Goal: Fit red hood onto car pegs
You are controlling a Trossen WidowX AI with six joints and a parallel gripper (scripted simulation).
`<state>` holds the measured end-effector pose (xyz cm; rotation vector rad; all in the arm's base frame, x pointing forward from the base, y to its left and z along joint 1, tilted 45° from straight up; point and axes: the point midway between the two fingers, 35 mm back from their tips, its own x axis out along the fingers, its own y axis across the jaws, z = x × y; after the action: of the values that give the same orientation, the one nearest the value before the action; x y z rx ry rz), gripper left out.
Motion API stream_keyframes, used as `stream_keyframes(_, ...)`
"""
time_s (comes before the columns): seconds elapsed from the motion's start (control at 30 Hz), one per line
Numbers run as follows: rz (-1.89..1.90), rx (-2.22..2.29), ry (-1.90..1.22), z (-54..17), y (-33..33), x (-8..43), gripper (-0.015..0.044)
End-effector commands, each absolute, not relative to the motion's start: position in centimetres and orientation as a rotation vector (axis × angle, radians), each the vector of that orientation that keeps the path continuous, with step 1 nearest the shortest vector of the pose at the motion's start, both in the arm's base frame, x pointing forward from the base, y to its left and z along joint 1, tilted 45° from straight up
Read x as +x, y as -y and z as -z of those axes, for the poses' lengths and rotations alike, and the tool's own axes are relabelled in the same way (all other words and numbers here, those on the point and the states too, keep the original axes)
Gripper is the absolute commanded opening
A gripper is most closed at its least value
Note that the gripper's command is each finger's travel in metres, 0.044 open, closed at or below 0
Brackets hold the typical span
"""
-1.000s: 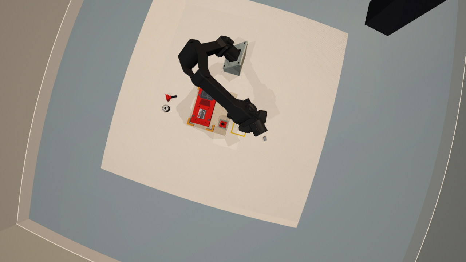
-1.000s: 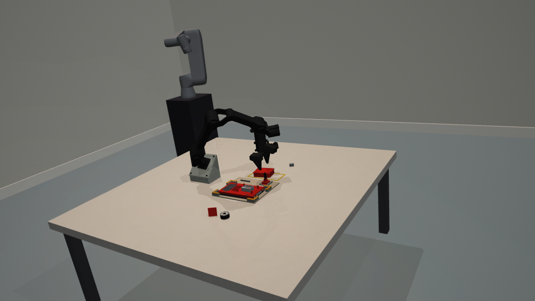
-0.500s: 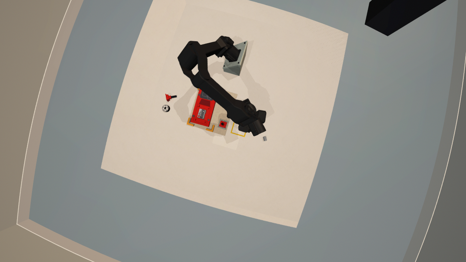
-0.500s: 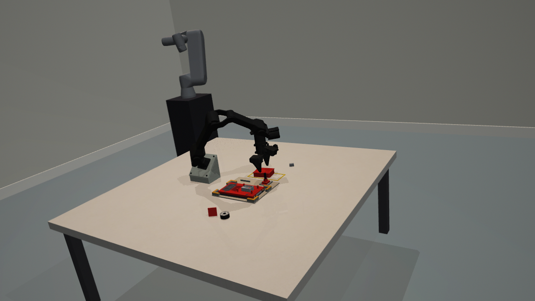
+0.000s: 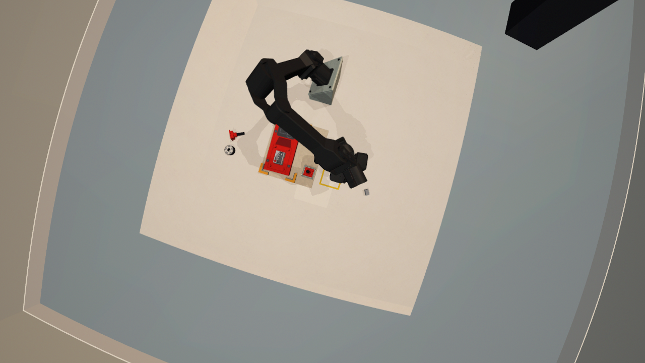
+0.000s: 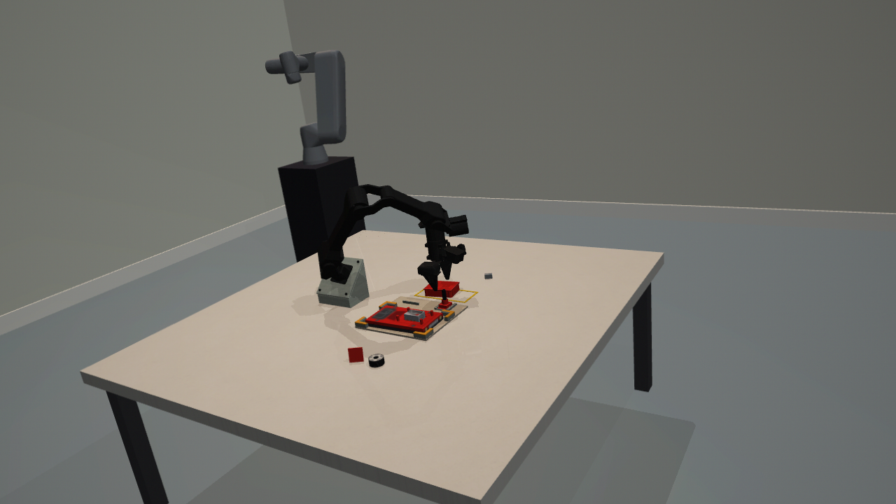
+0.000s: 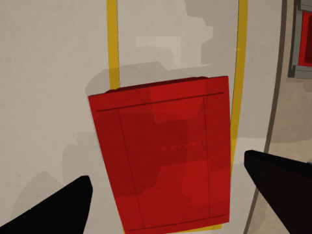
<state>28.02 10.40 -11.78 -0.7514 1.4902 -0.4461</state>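
Note:
The red hood (image 7: 165, 156) (image 6: 442, 289) lies flat on the table, over the near end of a yellow outlined rectangle (image 7: 114, 26) (image 5: 325, 183) (image 6: 468, 294). My gripper (image 7: 168, 171) (image 6: 439, 279) (image 5: 349, 178) is open and empty just above the hood, with one finger on each side of it. The arm hides the hood in the overhead view. The red car chassis (image 5: 279, 150) (image 6: 394, 318) sits in its jig with orange corner brackets (image 5: 262, 170) (image 6: 432, 332), left of the hood. The grey engine block (image 5: 278, 157) (image 6: 411, 314) is on its deck. The pegs are too small to make out.
A small red block in a grey holder (image 5: 309, 171) (image 7: 303, 43) (image 6: 444, 304) stands between the jig and the hood. A red part (image 5: 233, 133) (image 6: 355, 354) and a wheel (image 5: 229, 149) (image 6: 376, 360) lie left of the jig. A small grey block (image 5: 366, 191) (image 6: 488, 276) lies beyond the hood.

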Motion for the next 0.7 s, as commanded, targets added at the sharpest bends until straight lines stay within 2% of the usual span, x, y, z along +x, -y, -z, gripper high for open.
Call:
stream_keyframes(0.0, 0.447, -0.760, -1.488, 11.92, -10.16, 27.99, 0.0440)
stream_keyframes(0.67, 0.447, -0.760, -1.488, 12.62, -9.46, 28.06, 0.0440)
